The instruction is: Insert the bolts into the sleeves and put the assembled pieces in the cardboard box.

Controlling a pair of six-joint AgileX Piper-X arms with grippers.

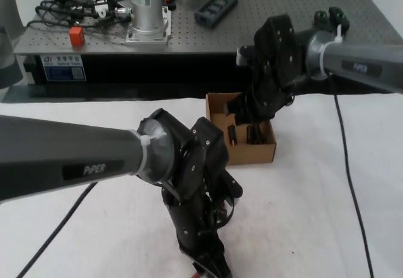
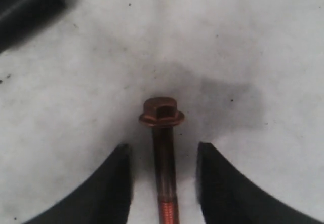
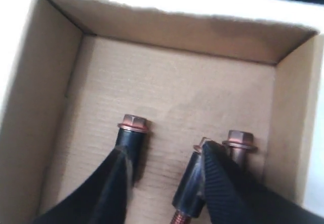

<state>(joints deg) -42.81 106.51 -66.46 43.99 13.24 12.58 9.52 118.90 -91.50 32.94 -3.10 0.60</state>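
Three bolted sleeves (image 3: 132,133) sit in the box (image 3: 172,26), with the right jaws released and low among them. A careless lift-out could snag one piece or knock it against the wall. At 7 o'clock from the box, one bolt (image 2: 164,158) lies flat on the tabletop (image 2: 228,41) between the left jaws, spread and not touching it. Likely risk: a pinch near the threaded end lets the round shank roll or the head droop, spoiling alignment with a sleeve.

I see the bolt (image 2: 163,133) as dull coppery metal on matt cloth (image 2: 228,31); the box (image 3: 172,29) is ribbed cardboard, its sleeves (image 3: 135,150) glossy black.
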